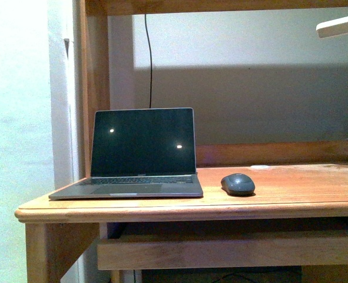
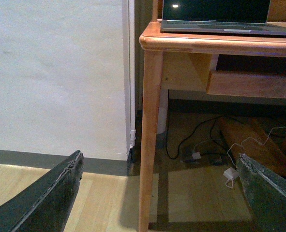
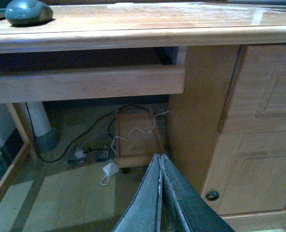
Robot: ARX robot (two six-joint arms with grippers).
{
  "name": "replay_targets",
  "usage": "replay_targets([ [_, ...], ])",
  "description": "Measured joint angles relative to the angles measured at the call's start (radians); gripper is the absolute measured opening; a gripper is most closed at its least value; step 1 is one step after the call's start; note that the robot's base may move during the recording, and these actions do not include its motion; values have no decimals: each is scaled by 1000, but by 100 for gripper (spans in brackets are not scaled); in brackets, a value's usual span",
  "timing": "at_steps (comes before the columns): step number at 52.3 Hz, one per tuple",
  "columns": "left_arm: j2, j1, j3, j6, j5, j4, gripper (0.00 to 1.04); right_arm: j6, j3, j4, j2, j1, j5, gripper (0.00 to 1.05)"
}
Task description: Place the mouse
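On the warm orange-brown wooden desk (image 1: 303, 183), the small dark grey oval mouse (image 1: 238, 184) rests just right of an open silver laptop with a black screen (image 1: 139, 154). Below desk height, the left gripper (image 2: 159, 193) stands wide apart; the right gripper (image 3: 161, 193) is pressed closed, empty, above cables (image 3: 92, 145) on the pale floor.

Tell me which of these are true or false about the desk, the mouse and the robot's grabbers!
1. The small dark grey oval mouse sits on the wooden desk, right of the open silver laptop. True.
2. The laptop screen shows a bright picture. False: it is dark, with two small light spots.
3. The right end effector is holding the mouse. False: it is shut on nothing, below the desktop.
4. The left end effector is open. True.
5. The mouse touches the laptop. False: bare wood separates them.
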Motion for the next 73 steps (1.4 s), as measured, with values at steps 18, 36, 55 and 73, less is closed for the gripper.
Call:
replay_targets([
  [18,0,0,0,0,0,0,97,0,-66,-95,-170,0,0,3],
  [36,0,0,0,0,0,0,97,0,-67,-308,-401,0,0,3],
  [55,0,0,0,0,0,0,97,0,-67,-446,-544,0,0,3],
  [73,0,0,0,0,0,0,97,0,-67,-561,-657,0,0,3],
])
